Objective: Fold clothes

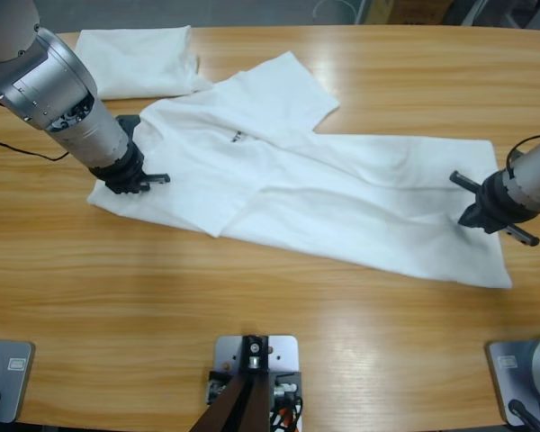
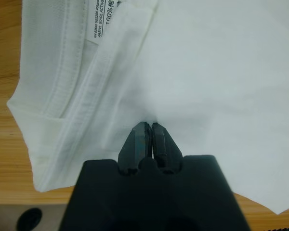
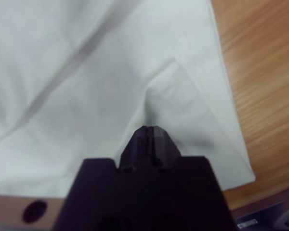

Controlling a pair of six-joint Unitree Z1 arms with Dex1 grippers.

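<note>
One white T-shirt (image 1: 342,198) lies spread across the table, one side folded over and its small dark neck label (image 1: 238,137) showing. The left gripper (image 1: 130,183) sits on the shirt's left edge, near the sleeve. In the left wrist view that gripper (image 2: 148,127) is shut, pinching a pucker of the shirt (image 2: 221,72) beside a hem and a printed care label (image 2: 102,19). Near the hem corner at the shirt's right end is the right gripper (image 1: 475,216). The right wrist view shows this gripper (image 3: 151,131) shut on a raised fold of the shirt (image 3: 86,72).
A second white shirt (image 1: 135,58) lies folded at the back left, touching the spread shirt's shoulder. Bare wooden table (image 1: 252,306) runs along the front and at the back right. A dark cable (image 1: 18,148) trails over the left edge.
</note>
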